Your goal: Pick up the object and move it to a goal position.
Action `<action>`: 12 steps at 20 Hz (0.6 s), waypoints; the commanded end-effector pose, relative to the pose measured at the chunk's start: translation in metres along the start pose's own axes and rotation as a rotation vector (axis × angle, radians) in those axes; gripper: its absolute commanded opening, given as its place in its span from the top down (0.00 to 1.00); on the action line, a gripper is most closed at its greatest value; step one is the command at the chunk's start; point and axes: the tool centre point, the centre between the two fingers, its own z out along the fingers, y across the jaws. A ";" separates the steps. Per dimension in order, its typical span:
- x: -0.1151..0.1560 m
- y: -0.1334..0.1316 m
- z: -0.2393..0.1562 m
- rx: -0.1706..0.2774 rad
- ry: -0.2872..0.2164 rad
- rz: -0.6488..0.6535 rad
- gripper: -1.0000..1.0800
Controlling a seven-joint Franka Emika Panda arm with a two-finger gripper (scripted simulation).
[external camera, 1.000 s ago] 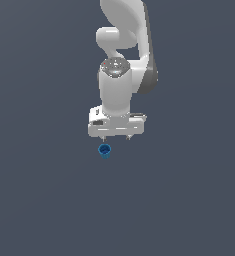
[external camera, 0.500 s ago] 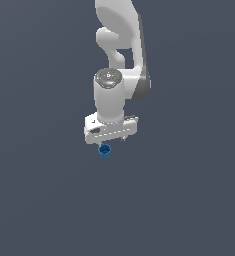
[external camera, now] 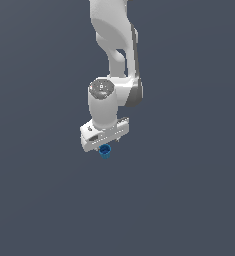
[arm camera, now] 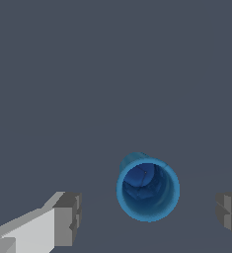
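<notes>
Wrist view: blue cup (arm camera: 147,189) sits between spread claw (arm camera: 149,217) fingers, untouched.

cup (arm camera: 147,189): bright blue rim, darker blue inside, between the fingers
gripper (arm camera: 147,217): white body, grey finger pads (arm camera: 68,218)
arm (external camera: 114,40): white, grey joint
ground (external camera: 189,200): plain slate grey

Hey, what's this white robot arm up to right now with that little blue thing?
A white arm has its pincer right above a small blue cup, a hollow cylinder standing on a plain dark grey surface. In the wrist view the pincer is open, its fingers on either side of the cup with clear gaps, so nothing is gripped yet. The cup is not lifted; closing on it looks like the likely next step before carrying it anywhere.
</notes>
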 end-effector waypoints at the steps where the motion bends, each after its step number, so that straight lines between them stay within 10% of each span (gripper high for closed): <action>1: -0.003 0.003 0.007 0.002 -0.002 -0.054 0.04; 12: -0.012 0.010 0.024 0.009 -0.007 -0.185 0.04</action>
